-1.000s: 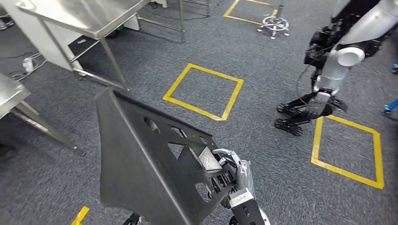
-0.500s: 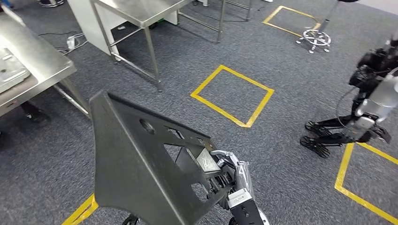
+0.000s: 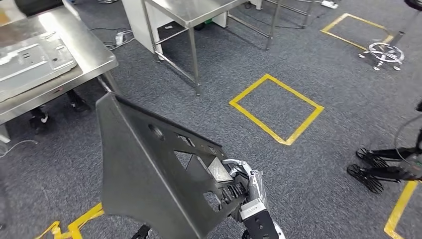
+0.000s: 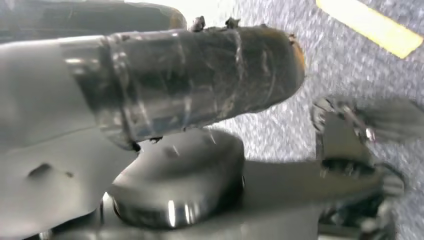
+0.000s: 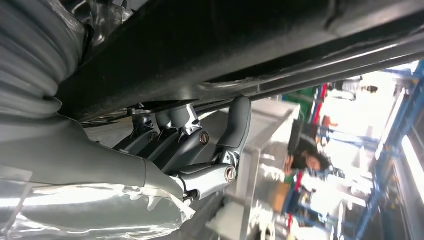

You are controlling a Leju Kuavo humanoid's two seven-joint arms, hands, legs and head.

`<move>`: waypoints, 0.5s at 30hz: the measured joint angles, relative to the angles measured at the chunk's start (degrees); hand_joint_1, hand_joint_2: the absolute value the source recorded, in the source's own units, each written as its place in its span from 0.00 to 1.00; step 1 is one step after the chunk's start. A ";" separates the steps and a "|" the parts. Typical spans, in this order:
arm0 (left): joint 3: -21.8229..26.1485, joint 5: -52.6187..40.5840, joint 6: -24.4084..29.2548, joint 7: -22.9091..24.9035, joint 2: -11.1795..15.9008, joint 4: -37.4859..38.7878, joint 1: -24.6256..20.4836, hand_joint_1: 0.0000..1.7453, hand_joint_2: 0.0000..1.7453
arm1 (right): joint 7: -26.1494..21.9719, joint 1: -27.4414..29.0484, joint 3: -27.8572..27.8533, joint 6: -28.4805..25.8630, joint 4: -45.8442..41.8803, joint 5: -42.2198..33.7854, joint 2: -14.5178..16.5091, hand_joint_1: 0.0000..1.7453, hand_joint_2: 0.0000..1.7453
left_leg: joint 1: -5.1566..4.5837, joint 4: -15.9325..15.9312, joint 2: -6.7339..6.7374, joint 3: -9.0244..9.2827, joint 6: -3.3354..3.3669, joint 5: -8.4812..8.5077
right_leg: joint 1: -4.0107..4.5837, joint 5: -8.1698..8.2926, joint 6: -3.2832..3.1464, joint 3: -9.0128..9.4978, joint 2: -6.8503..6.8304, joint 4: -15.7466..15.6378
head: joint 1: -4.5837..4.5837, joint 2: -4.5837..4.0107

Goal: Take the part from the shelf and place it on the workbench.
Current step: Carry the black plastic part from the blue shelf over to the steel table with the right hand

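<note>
Your right hand grips the lower right edge of the part, a large dark metal panel with cut-out openings, and holds it tilted above the grey carpet. In the right wrist view you see the fingers hooked up against the underside of the panel's dark rim. Your left hand sits close in its own wrist view as a thick taped thumb over a rounded grey cover; you cannot tell from that blurred picture whether it holds anything. Beyond the panel's upper left corner stands a steel workbench with a flat silvery sheet lying on it. A second steel table stands farther back. To the right of it, a yellow taped square marks the floor.
</note>
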 joint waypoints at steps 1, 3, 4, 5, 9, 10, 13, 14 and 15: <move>-0.01 0.00 0.00 0.05 0.04 -0.02 -0.03 0.00 0.00 | 0.07 0.05 0.00 0.00 -0.01 -0.01 -0.01 1.00 1.00 | 0.03 3.79 0.62 -1.56 -0.12 -1.61 | 0.06 -0.02 -0.02 -0.02 -0.87 0.01 | 0.01 0.00; -0.03 0.00 0.02 0.12 0.13 -0.03 0.04 0.00 0.00 | 0.15 0.11 0.02 0.00 -0.01 -0.01 -0.02 1.00 1.00 | 0.04 6.37 1.18 -2.11 -0.28 -1.93 | 0.11 -0.06 -0.02 -0.02 -2.53 0.04 | 0.00 0.00; -0.04 0.00 0.03 0.13 0.20 -0.03 0.08 0.00 0.00 | 0.16 0.10 0.02 0.00 -0.01 -0.01 -0.02 1.00 1.00 | 0.04 4.13 1.50 -0.62 -0.26 -0.57 | 0.13 -0.09 0.03 0.01 -3.25 0.08 | -0.01 0.00; -0.03 0.00 0.04 0.13 0.26 -0.04 0.07 0.00 0.00 | 0.19 0.08 0.02 0.00 -0.01 -0.01 -0.01 1.00 1.00 | 0.00 0.16 2.25 1.79 -0.14 1.27 | 0.16 -0.15 0.12 0.07 -3.92 0.14 | -0.01 0.00; -0.02 -0.04 0.07 0.20 0.35 -0.18 -0.39 0.00 0.00 | 0.39 0.07 0.04 -0.01 -0.06 0.06 -0.03 1.00 1.00 | -0.78 -10.32 5.64 7.22 1.18 3.94 | 0.74 -0.56 1.10 0.14 -6.26 0.62 | 0.11 0.00; -0.02 -0.08 0.08 0.24 0.35 -0.23 -0.37 0.00 0.00 | 0.48 0.05 0.07 -0.01 -0.07 0.09 -0.03 1.00 1.00 | -0.79 -10.38 4.93 7.02 1.58 4.09 | 0.78 -0.62 1.38 0.18 -6.97 0.68 | 0.15 0.00; -0.04 -0.18 0.19 0.22 0.19 -0.32 -0.12 0.00 0.00 | 0.73 -0.07 0.16 0.00 -0.09 0.17 -0.03 1.00 1.00 | -0.32 -10.59 2.95 6.72 2.55 4.64 | 0.48 -2.75 2.49 -0.69 -4.58 3.40 | 0.28 0.00; -0.06 -0.19 0.27 0.20 0.07 -0.35 -0.15 0.00 0.00 | 0.78 -0.05 0.20 0.00 -0.08 0.18 -0.06 1.00 1.00 | -0.17 -10.62 2.31 6.59 2.82 4.83 | 0.33 -4.58 2.83 -2.03 -2.68 6.49 | 0.36 0.00; -0.09 -0.20 0.35 0.20 -0.07 -0.38 -0.18 0.00 0.00 | 0.80 0.06 0.25 0.00 -0.06 0.19 -0.09 1.00 1.00 | -0.15 -10.60 1.58 6.39 3.00 4.97 | 0.23 -6.71 3.04 -3.94 -1.18 10.69 | 0.42 0.00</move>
